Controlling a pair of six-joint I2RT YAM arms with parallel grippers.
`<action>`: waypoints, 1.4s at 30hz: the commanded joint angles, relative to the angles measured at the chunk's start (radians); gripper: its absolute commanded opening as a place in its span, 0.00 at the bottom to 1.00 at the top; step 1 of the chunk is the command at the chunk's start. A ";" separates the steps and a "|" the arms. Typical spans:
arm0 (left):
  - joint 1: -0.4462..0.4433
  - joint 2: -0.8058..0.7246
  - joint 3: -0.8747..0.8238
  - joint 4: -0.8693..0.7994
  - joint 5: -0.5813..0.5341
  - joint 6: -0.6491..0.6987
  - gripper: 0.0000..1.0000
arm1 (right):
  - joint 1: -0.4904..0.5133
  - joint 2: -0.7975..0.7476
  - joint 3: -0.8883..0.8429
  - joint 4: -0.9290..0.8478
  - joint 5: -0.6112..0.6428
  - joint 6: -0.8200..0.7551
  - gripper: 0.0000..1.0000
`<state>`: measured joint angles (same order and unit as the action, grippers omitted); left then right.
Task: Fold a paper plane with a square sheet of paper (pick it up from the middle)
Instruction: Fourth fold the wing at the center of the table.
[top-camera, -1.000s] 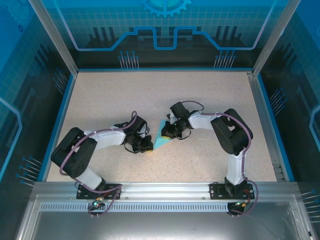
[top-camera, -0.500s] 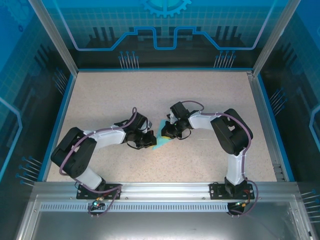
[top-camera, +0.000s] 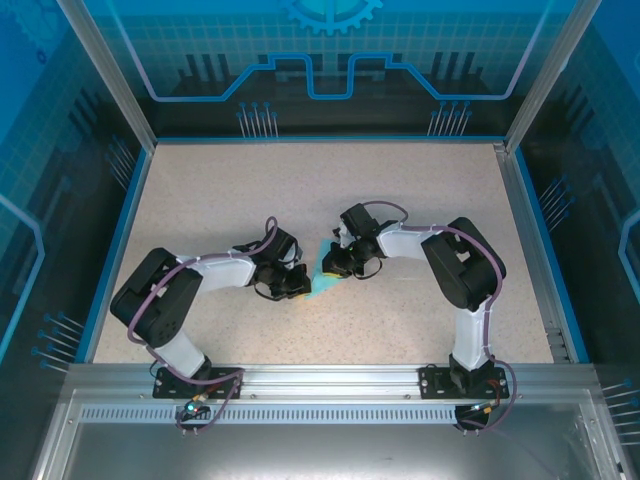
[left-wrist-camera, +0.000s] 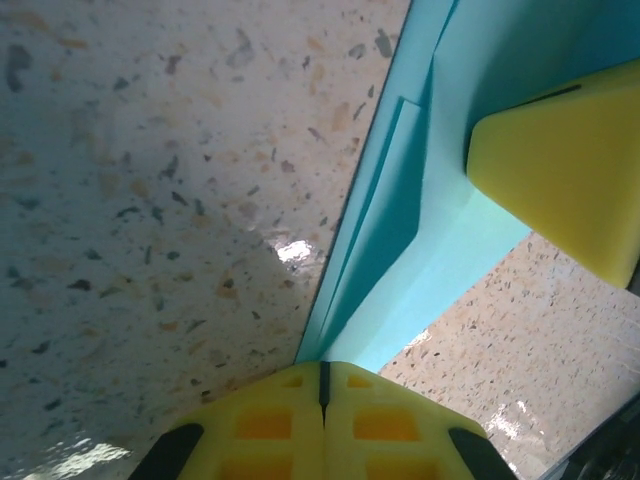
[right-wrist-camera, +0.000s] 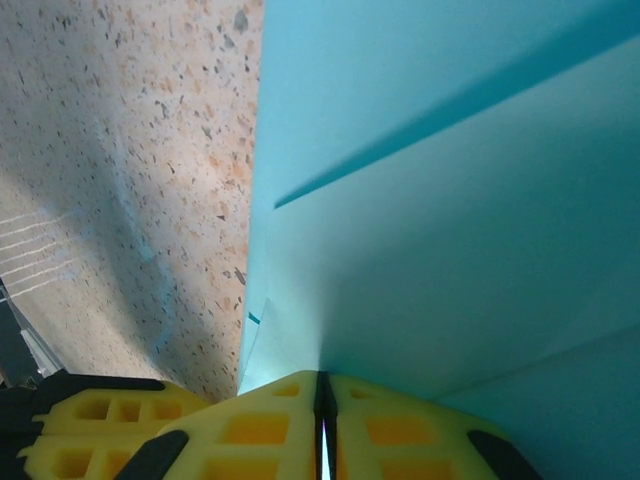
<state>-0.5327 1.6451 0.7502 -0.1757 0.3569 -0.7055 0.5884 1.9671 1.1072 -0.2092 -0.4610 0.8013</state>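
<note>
**Both pincers clamped on the folded blue sheet**

In the top view the left pincer (top-camera: 291, 284) and the right pincer (top-camera: 334, 264) meet near the middle of the speckled bench (top-camera: 420, 190). The sheet of paper (top-camera: 324, 285) sits between them, just to the right of the left pincer's tips and just on the near side of the right pincer's tips.

In the left wrist view, the left pincer (left-wrist-camera: 322, 385) has its yellow fingers pressed together, with a pointed corner of the sheet (left-wrist-camera: 440, 260) nipped at their tips. From there the paper runs up and away in stacked layers (at least two folded edges show along its left side). Further out, one yellow pad (left-wrist-camera: 560, 170) of the right pincer lies on the paper.

In the right wrist view, the right pincer (right-wrist-camera: 322, 395) is likewise closed, its fingers meeting on the sheet's edge. The paper (right-wrist-camera: 450, 230) spreads ahead and to the right of the tips, crossed by a slanting crease. Bare bench (right-wrist-camera: 140, 150) lies to the left.
</note>
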 joint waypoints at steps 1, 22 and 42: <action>0.006 0.024 -0.023 -0.039 -0.057 0.006 0.02 | -0.001 0.010 0.007 -0.041 0.070 -0.051 0.14; 0.006 0.015 -0.054 -0.085 -0.116 -0.036 0.00 | 0.079 -0.034 -0.101 0.198 -0.052 -0.057 0.11; 0.006 -0.063 -0.039 0.101 0.055 -0.048 0.11 | 0.077 0.043 -0.070 0.158 -0.047 -0.059 0.09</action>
<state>-0.5327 1.6001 0.7212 -0.1287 0.3645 -0.7353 0.6605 1.9682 1.0351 -0.0143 -0.5255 0.7403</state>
